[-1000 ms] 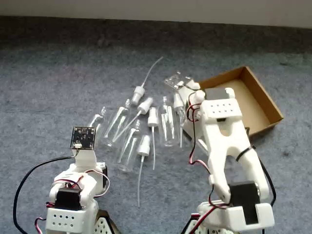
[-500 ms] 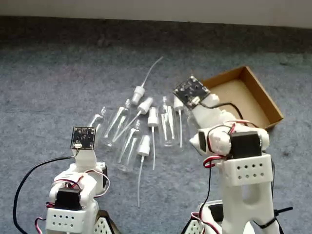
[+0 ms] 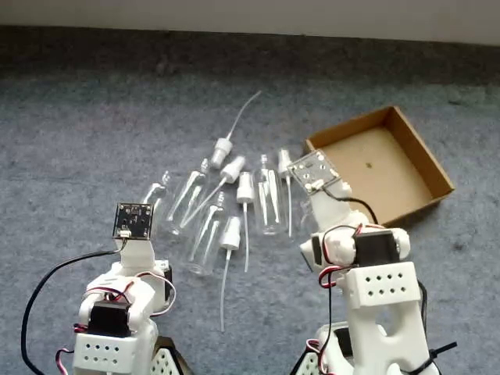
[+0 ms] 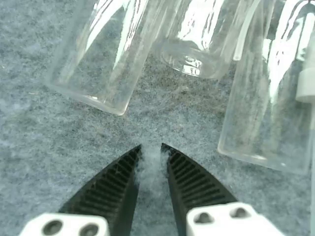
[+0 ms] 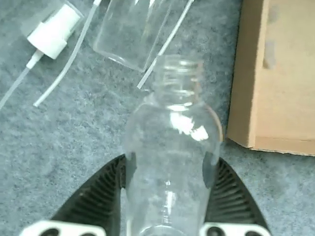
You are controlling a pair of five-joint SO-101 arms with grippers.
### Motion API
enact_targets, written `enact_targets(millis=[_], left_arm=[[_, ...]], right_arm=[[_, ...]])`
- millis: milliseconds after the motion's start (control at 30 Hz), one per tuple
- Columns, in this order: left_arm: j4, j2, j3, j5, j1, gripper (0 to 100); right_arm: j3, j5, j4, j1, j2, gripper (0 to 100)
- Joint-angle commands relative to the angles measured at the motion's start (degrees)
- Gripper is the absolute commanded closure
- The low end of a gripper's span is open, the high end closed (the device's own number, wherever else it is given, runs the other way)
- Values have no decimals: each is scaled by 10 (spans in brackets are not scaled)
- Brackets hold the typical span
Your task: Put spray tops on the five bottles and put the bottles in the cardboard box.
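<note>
The right hand (image 5: 170,164) grips a clear bottle (image 5: 172,118), one ribbed finger pressed to each side of its body. The bottle's threaded neck stands open. Just beside it is a wall of the cardboard box (image 5: 275,73), though the bottle is outside the box, over the grey worktop (image 3: 78,117). Beyond the neck lie another bottle (image 5: 130,29) on its side and a white spray top (image 5: 51,34) with its thin tube trailing.

Seen from above, the right arm (image 3: 375,273) stands at 5 o'clock and the left arm (image 3: 125,305) at 7 o'clock. The box lies open side up at 2 o'clock. The loose bottles (image 3: 269,207) and the spray tops (image 3: 245,187) lie scattered on their sides about the centre of the worktop, at 1 o'clock from the left arm and at 9 o'clock from the box.

The left hand (image 4: 151,147) holds nothing. Its black fingers are drawn almost together, with a sliver of worktop showing between the tips. It sits low over the worktop, just short of the bases of three lying bottles, touching none of them.
</note>
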Motion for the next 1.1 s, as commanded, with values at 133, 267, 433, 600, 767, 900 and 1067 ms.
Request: enact_targets(millis=[133, 267, 433, 600, 767, 900, 1067], left_arm=[[-6, -7, 12, -5, -2, 995], [-6, -7, 12, -5, -2, 995], [-6, -7, 12, -5, -2, 995], [-6, -7, 12, -5, -2, 995], [-6, -7, 12, -5, -2, 995], [-6, -7, 12, -5, -2, 995], [-6, -7, 12, -5, -2, 995]], right_arm=[[91, -6, -61, -14, 0, 892], [112, -6, -67, -14, 51, 892], [111, -5, -71, -15, 132, 853], [111, 47, -71, -37, 168, 704], [106, 49, -83, -75, 167, 692], [98, 50, -107, -80, 175, 692], [98, 50, -118, -79, 175, 692]])
